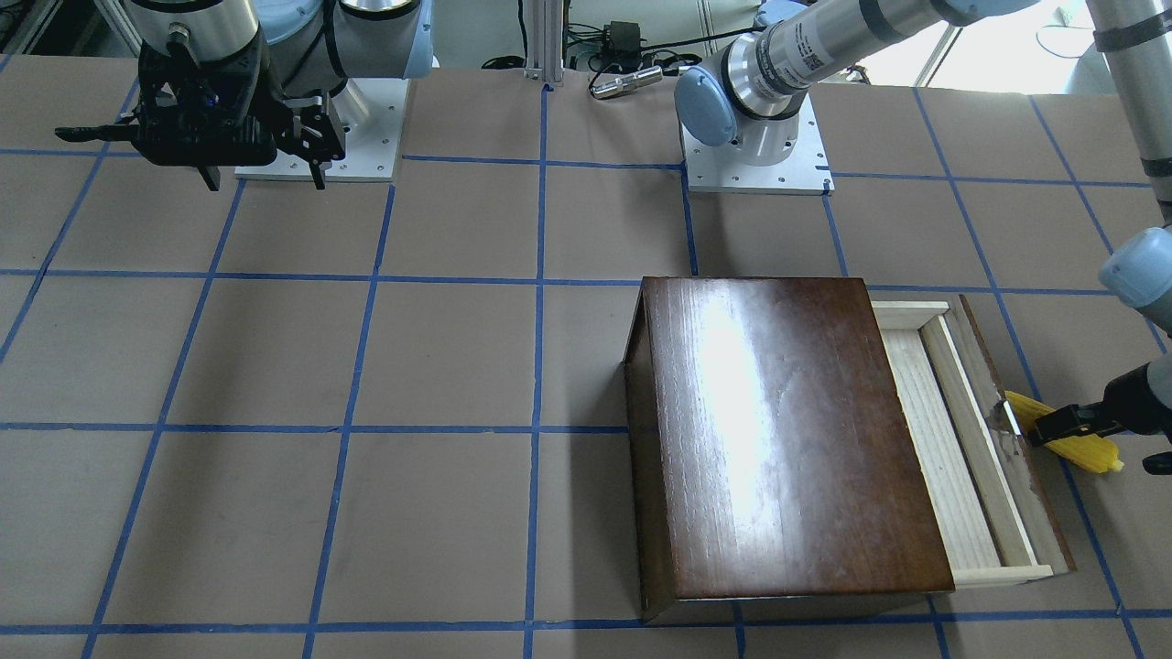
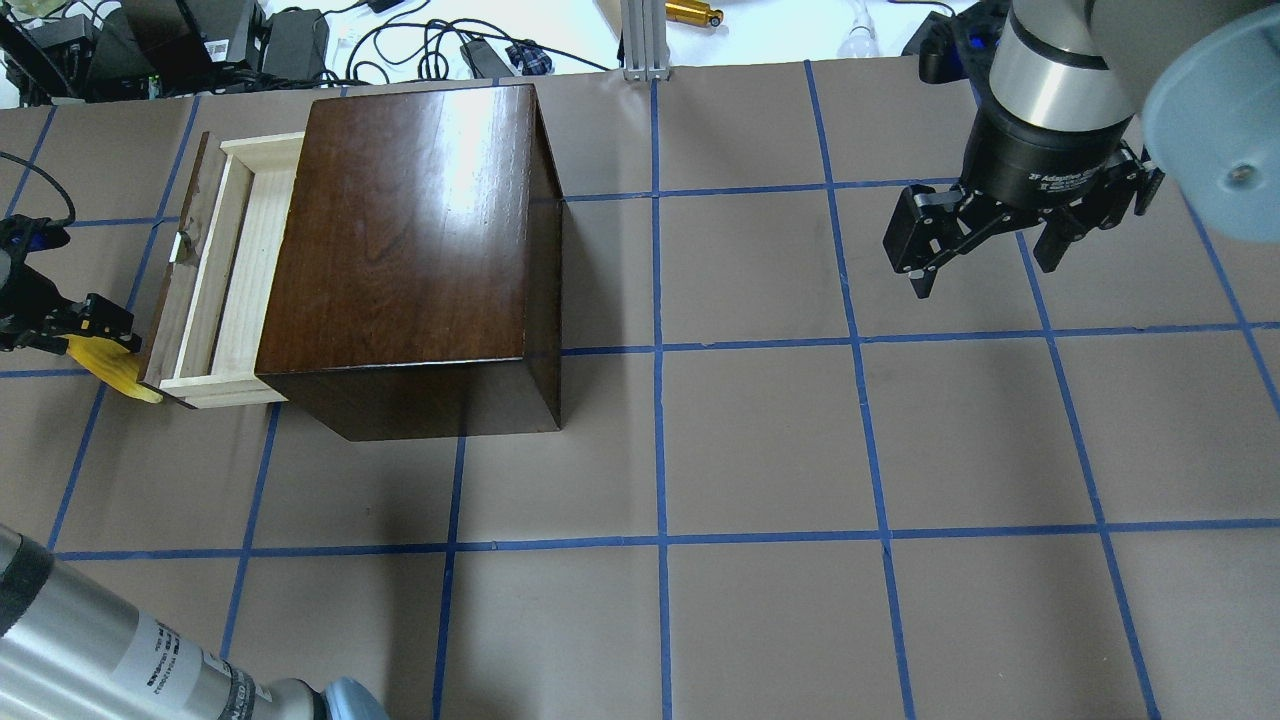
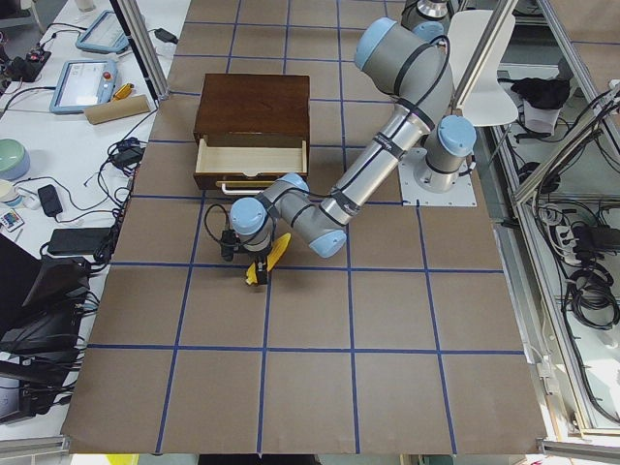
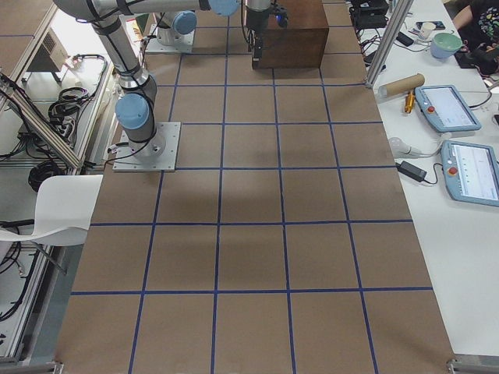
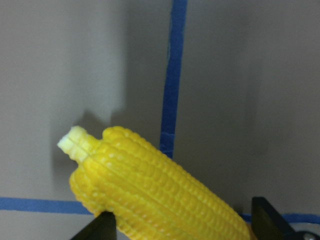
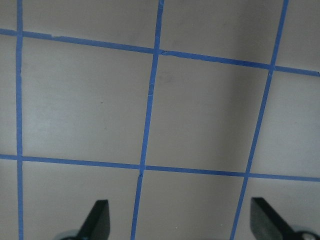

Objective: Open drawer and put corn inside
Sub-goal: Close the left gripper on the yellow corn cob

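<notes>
Since long shallow pale-wood drawer with dark glossy front (image 1: pixel 938 458) stands pulled out of dark brown wooden box (image 2: pixel 410 230) near far left corner of surface (image 2: pixel 760 450), we judge opening done. Bright yellow toy corn cob (image 1: pixel 1080 446) between open fingers of left end effector (image 5: pixel 182 220), just outside drawer front by left edge, not inside yet. Left to do, we judge: grip, carry over tray, release. Right end effector (image 2: pixel 985 265) spread, empty, toward right edge.
</notes>
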`<action>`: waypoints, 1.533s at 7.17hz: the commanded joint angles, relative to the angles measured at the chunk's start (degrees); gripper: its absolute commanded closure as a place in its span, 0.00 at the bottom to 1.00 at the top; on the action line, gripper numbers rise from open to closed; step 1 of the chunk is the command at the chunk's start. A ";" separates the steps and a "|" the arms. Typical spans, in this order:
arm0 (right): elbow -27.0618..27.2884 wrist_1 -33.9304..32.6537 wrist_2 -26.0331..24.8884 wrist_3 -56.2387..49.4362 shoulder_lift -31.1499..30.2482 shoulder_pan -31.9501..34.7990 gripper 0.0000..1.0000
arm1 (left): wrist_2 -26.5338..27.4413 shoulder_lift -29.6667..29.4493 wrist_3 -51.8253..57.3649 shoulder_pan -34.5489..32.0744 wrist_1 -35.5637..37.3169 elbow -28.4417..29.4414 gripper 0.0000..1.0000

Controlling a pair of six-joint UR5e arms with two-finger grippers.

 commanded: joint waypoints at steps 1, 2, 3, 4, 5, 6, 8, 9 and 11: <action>0.00 0.00 0.05 0.00 0.05 0.00 0.00 | 0.09 -0.61 0.29 0.00 0.48 -0.11 0.00; 0.00 0.00 0.06 0.00 -0.04 0.00 0.00 | 0.00 -0.88 0.29 0.09 0.57 -0.72 0.00; 0.00 0.00 0.06 0.00 -0.04 0.00 0.00 | 0.00 -0.97 0.29 0.18 1.35 -1.17 0.00; 0.00 0.00 -0.03 0.00 -0.04 0.00 0.00 | 0.09 -0.97 0.64 0.18 1.36 -1.17 0.00; 0.00 0.00 0.05 0.00 -0.04 0.00 0.00 | 0.00 -0.97 0.73 0.18 1.36 -1.17 0.00; 0.00 0.00 -0.03 0.00 -0.04 0.00 0.00 | 0.00 -1.05 0.64 0.18 1.45 -1.08 0.00; 0.00 0.00 0.05 0.00 0.05 0.00 0.00 | 0.00 -1.05 2.13 0.27 2.59 -1.08 0.32; 0.00 0.00 0.06 0.00 0.05 0.00 0.00 | 0.00 -0.97 2.48 0.27 2.59 -1.08 0.79; 0.00 0.00 0.06 0.00 0.05 0.00 0.00 | -0.09 -0.88 2.57 0.27 2.59 -1.08 1.00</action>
